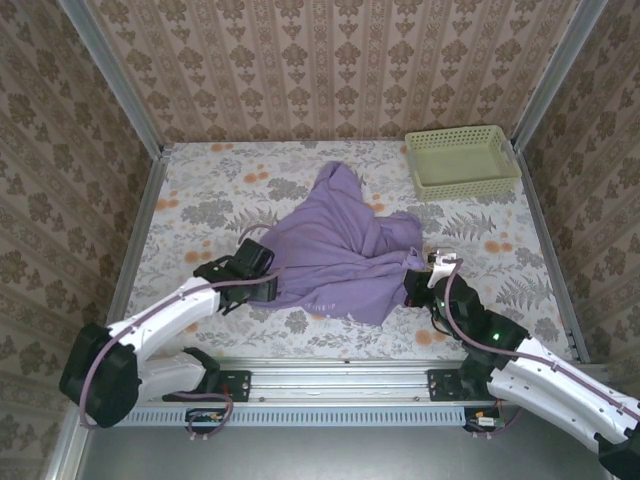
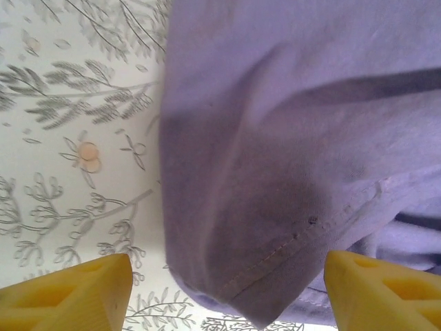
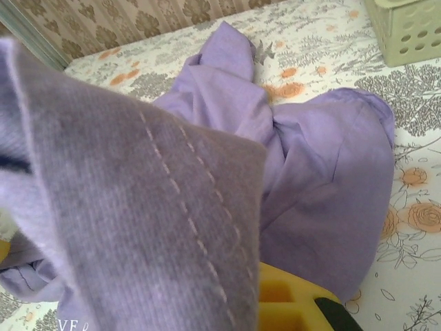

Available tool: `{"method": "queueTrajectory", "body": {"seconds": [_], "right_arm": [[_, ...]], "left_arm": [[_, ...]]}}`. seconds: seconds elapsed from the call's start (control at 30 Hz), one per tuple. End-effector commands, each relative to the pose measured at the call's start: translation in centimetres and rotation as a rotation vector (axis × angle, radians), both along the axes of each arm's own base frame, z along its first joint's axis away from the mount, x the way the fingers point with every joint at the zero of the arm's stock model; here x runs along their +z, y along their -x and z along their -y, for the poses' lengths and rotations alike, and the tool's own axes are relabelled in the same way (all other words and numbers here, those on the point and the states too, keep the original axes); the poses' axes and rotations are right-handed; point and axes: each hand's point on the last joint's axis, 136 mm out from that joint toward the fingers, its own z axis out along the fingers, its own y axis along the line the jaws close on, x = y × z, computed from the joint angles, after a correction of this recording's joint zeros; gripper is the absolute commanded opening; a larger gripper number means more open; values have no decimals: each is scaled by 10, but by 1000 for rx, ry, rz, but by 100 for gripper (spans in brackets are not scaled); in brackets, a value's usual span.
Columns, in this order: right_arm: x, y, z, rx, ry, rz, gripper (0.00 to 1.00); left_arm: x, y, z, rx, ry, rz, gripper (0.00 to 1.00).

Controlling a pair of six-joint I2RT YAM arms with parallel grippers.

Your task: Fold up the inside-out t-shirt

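on the table [image 1: 200, 190], lift the inside-out t-shirt [image 1: 335, 245] by the hem clamped in right hand [image 1: 418, 283]. close the spread, empty left hand [image 2: 224, 286] squarely over the near hem corner.

Soft, even indoor light fills the overhead view, which is bright and sharp with no glare. The t-shirt [image 1: 335, 250] casts only a thin shadow on the table [image 1: 200, 190]. In the left wrist view the table is pale, nearly washed out, while the cloth darkens in its folds and near its hem. The yellow fingers [image 2: 69, 296] at the bottom edge look slightly soft. In the right wrist view the nearest fabric is dim but shows its stitching, and the cloth behind it is brighter and in focus.
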Motion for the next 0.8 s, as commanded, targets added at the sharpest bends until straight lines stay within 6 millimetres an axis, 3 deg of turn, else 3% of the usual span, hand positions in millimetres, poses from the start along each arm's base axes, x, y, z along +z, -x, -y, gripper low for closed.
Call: {"method": "queueTrajectory", "body": {"seconds": [0.0,0.13,0.2,0.27,0.33,0.4,0.47,0.57,0.67,0.77], "right_arm": [[13,-4,-2,-14,-25,8,0],[19,-9,0,-37,-9,-3,0],[24,-12,2,-51,0,-9,0],[33,-18,1,-54,14,-5,0],[46,-27,-3,-50,29,8,0],[66,-39,-12,-31,37,30,0],[96,-56,-24,-3,52,66,0],[159,-79,-40,22,82,148,0],[236,-88,-56,73,52,277,0],[292,-89,-72,147,0,366,0]], "left_arm": [[-14,0,6,37,19,-81,71],[-27,-6,6,77,5,-140,50],[-28,-11,12,81,52,-159,30],[-16,-22,16,84,82,-140,4],[10,-39,12,106,96,-78,0],[51,-60,3,144,139,21,0],[106,-81,-21,224,193,143,0],[206,-97,-59,330,224,360,0],[320,-82,-92,395,210,633,0],[405,-45,-111,405,236,864,0]]}}
